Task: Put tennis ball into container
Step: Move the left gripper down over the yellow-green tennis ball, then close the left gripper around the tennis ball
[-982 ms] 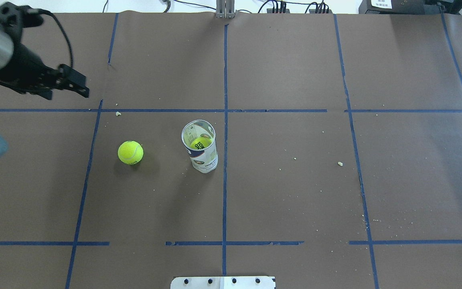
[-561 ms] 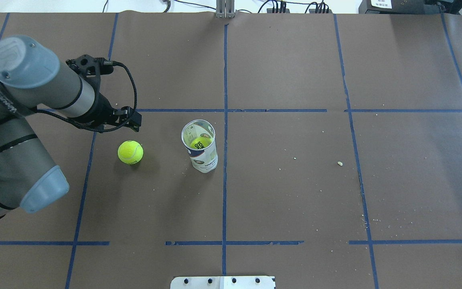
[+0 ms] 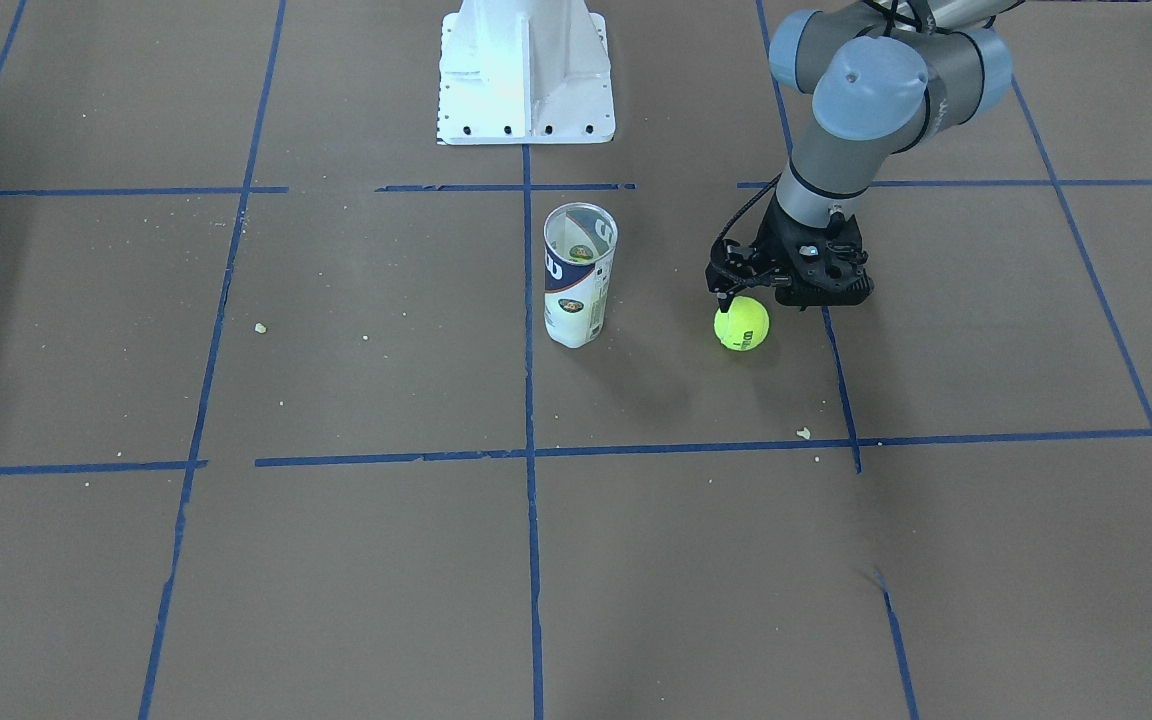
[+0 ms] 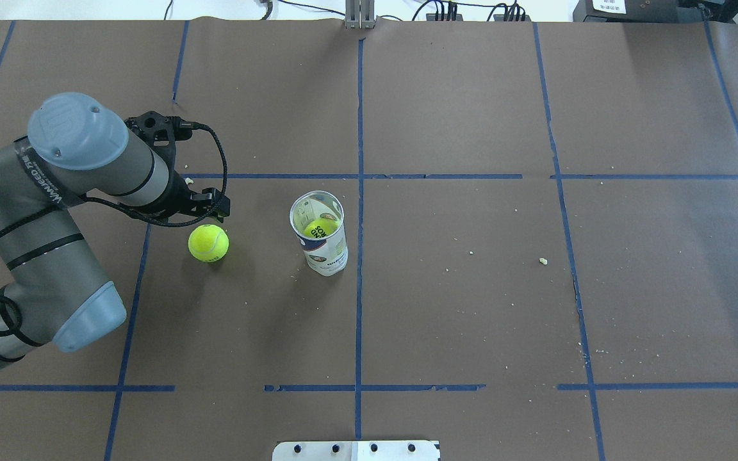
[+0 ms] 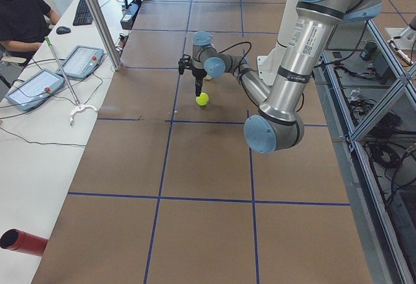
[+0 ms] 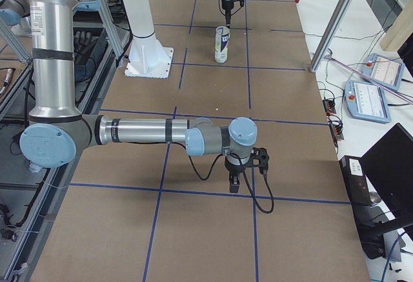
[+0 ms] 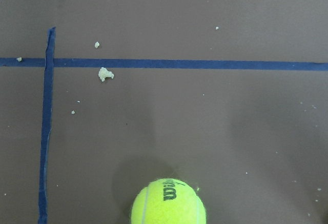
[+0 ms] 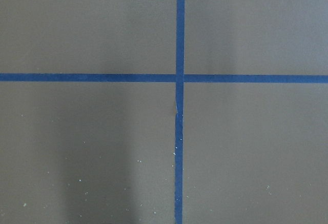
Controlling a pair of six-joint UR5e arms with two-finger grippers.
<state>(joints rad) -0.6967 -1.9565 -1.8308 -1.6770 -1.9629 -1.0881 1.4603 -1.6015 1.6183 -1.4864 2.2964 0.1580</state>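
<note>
A loose tennis ball (image 4: 208, 243) (image 3: 741, 323) lies on the brown table, left of the container (image 4: 321, 237) (image 3: 579, 275). The container is a clear can with a white and navy label that stands upright, and another yellow ball (image 4: 319, 228) sits inside it. My left gripper (image 4: 218, 210) (image 3: 726, 300) hangs just above the loose ball's far edge, open and holding nothing. The left wrist view has the ball (image 7: 168, 202) at its bottom edge. My right gripper (image 6: 234, 185) hovers over bare table far from both, seen only in the exterior right view, so I cannot tell whether it is open or closed.
The white robot pedestal (image 3: 524, 70) stands on the near side of the can. Blue tape lines grid the brown paper, and small crumbs (image 7: 105, 74) are scattered on it. Operators' tablets and cables lie on a side table (image 5: 39, 89).
My left arm has swung in from the far left edge toward the loose ball and come down close over it. The ball and the can have not moved.
</note>
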